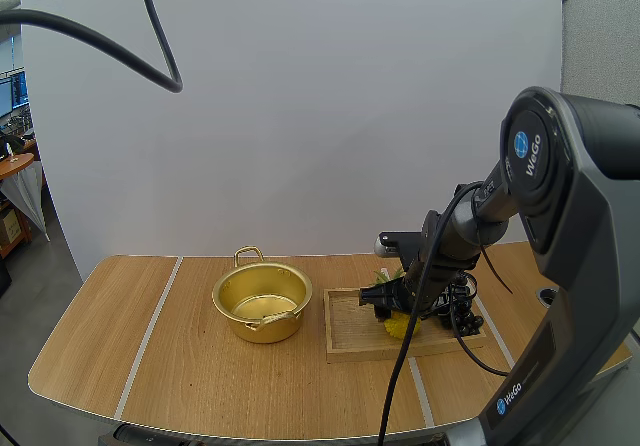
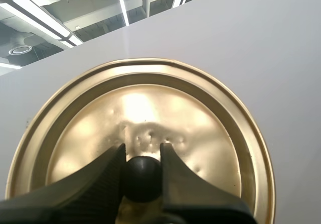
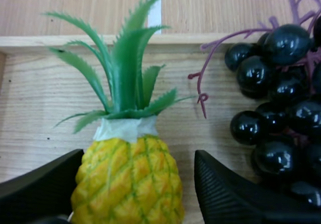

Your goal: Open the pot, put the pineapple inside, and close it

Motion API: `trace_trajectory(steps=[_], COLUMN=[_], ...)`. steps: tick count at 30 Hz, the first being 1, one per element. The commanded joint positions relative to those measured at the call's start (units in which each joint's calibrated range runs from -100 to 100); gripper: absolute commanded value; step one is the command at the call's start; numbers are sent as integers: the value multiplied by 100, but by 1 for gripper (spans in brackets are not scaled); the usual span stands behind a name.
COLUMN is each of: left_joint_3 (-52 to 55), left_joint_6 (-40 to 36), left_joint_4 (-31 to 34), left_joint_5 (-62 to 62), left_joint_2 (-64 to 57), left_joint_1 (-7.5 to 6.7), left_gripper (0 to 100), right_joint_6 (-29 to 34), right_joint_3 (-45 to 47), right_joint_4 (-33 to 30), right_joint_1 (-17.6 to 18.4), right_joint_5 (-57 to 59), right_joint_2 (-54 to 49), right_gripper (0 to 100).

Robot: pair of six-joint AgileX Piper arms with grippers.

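Light wooden surface (image 1: 150, 366). Left pincer (image 2: 142, 153) is raised high above it.
Shallow wooden tray (image 1: 345, 341) lies under the right pincer (image 1: 385, 301).
Round gold metal pot (image 1: 262, 304) stands open, off the tray to the right pincer's left.
Round gold metal lid (image 2: 145, 108) hangs from the left pincer, which is clamped on the lid's black ball knob (image 2: 143, 179).
Bunch of dark glossy grapes (image 3: 281, 108) lies just beside the right pincer's right finger.
Right pincer is spread apart, one finger on each side of the small yellow plastic pineapple (image 3: 128, 179). It is not yet pinching.

Step in hand (judged): grasp the fruit.
- Close across the widest yellow part of the body, not the leaves.
- Keep the right finger off the grapes and their purple stem.
- Lift straight up before swinging toward the pot.

Orientation: the pineapple lies flat on the tray. Its long axis runs straight out from between the fingers, and the green crown points away from the pincer, toward the tray's far rim.
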Motion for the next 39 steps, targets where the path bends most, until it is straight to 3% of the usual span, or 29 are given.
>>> trace_trajectory(steps=[1,4,5,6,7,9,11,17,22,26,31,39], left_joint_3=[-50,-50,-50,-50,-50,-50,-50,-50,-50,-50,-50,-50], left_joint_6=[-38,-38,-38,-38,-38,-38,-38,-38,-38,-38,-38,-38], left_joint_4=[26,26,26,26,26,26,26,26,26,26,26,26], left_joint_5=[-195,-195,-195,-195,-195,-195,-195,-195,-195,-195,-195,-195], left_joint_2=[-24,-24,-24,-24,-24,-24,-24,-24,-24,-24,-24,-24], left_joint_1=[-20,-20,-20,-20,-20,-20,-20,-20,-20,-20,-20,-20], left_gripper=[0,0,0,0,0,0,0,0,0,0,0,0], right_joint_6=[-31,-42,-42,-42,-42,-42,-42,-356,-653,-662,-662,-641], right_joint_3=[-32,-32,-32,-32,-32,-32,-32,-32,-123,-589,-1266,-2006], right_joint_4=[-34,-80,-80,-80,-80,-80,-80,-80,-80,-7,281,353], right_joint_1=[-28,-28,-28,-28,-28,-28,-21,232,716,1138,1598,2089], right_joint_5=[-207,-315,-315,-315,-315,-298,-283,-283,-144,653,1430,1370], right_joint_2=[78,78,78,78,78,78,22,-620,-1495,-1982,-2018,-1562], right_gripper=[100,100,96,83,61,27,0,0,0,0,0,0])
